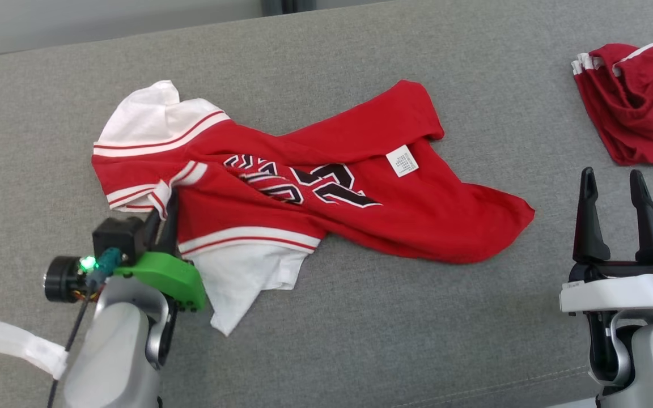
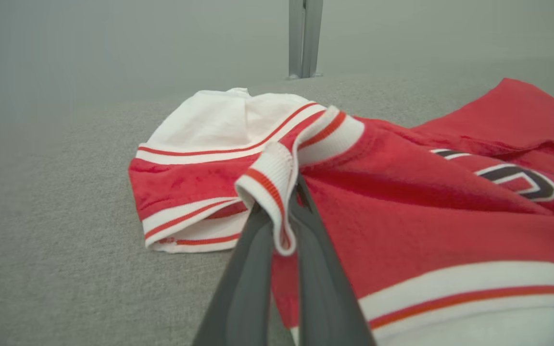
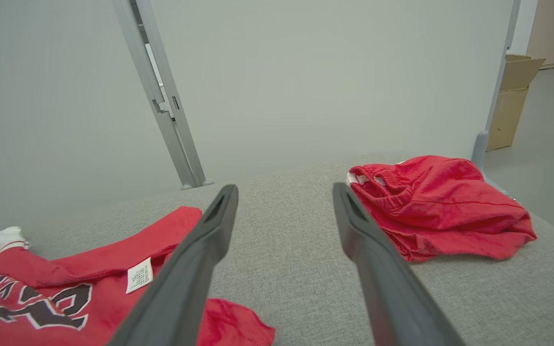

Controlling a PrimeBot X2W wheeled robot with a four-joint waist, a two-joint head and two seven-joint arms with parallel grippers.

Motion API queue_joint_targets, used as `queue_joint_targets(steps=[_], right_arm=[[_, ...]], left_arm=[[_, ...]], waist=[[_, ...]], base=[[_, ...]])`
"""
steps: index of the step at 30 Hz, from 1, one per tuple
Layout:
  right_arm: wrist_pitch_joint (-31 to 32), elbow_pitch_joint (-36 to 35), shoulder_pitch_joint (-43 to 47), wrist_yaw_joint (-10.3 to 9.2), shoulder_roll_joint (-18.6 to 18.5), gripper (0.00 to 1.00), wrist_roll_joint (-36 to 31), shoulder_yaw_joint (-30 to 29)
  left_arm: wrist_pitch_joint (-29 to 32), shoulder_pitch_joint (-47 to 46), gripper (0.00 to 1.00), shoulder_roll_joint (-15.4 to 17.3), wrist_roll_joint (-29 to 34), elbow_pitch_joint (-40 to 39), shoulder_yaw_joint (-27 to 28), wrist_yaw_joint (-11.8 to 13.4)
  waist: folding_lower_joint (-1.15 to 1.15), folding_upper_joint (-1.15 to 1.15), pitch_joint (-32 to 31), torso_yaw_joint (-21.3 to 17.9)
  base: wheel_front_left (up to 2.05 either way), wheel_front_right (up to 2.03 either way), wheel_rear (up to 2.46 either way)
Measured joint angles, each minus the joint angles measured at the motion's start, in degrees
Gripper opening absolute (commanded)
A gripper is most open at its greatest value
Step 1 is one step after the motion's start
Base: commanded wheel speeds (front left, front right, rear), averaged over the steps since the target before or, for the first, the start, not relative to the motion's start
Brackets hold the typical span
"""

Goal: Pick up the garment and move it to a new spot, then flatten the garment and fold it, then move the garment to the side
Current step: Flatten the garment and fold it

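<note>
The garment [image 1: 417, 215] is a red jersey with white sleeves, white-and-red striped trim and black lettering, lying crumpled across the grey cushion [image 1: 360, 340]. My left gripper [image 1: 163, 211] sits at its left side, shut on a fold of the ribbed striped trim. In the left wrist view the left gripper [image 2: 281, 202] has the trim pinched between its fingers, and the garment [image 2: 426, 226] spreads to the right. My right gripper [image 1: 615, 181] stands open to the right of the garment, holding nothing. In the right wrist view the right gripper [image 3: 284, 190] hovers over bare cushion, the garment [image 3: 80, 269] at lower left.
A second red piece of clothing [image 1: 638, 102] lies bunched at the far right, [image 3: 445, 211] beyond my right fingers. A metal post [image 3: 161, 96] and pale wall stand behind the cushion. A cardboard box [image 3: 512, 96] sits on the floor beyond.
</note>
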Motion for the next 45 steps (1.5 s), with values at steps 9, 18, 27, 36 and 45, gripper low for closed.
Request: queue_joint_targets(steps=[9, 18, 27, 36, 45], right_arm=[[0.0, -1.0, -2.7, 0.0, 0.0, 1.0, 0.1, -0.7], [0.0, -0.6, -3.3, 0.0, 0.0, 1.0, -0.1, -3.8], [0.0, 0.4, -2.4, 0.0, 0.0, 1.0, -3.4, -3.3], [0.0, 3.1, -0.7, 0.01, 0.0, 1.0, -3.7, 3.3], [0.0, 6.4, 0.9, 0.0, 0.0, 1.0, -2.3, 8.0]], left_arm=[[-1.5, -10.8, 0.0, 3.9, 1.1, 5.1, 2.0, 1.3], [-4.0, -12.4, 1.0, 2.4, -0.2, 7.5, 3.0, 1.4], [-4.3, -2.0, 1.0, -1.5, -1.1, -5.7, 5.9, 0.1], [-4.4, 10.7, 1.0, -4.2, -2.2, -13.6, 5.7, -0.8], [-4.4, 18.3, 1.0, -4.5, -4.8, -16.5, 3.9, 0.8]], waist=[[0.0, 0.0, 3.7, -0.6], [0.0, 0.0, 4.8, -1.5], [0.0, 0.0, 1.9, 0.7], [0.0, 0.0, -2.7, 3.5], [0.0, 0.0, -6.9, 5.1]], base=[[0.0, 0.0, 0.0], [0.0, 0.0, 0.0], [0.0, 0.0, 0.0], [0.0, 0.0, 0.0], [0.0, 0.0, 0.0]])
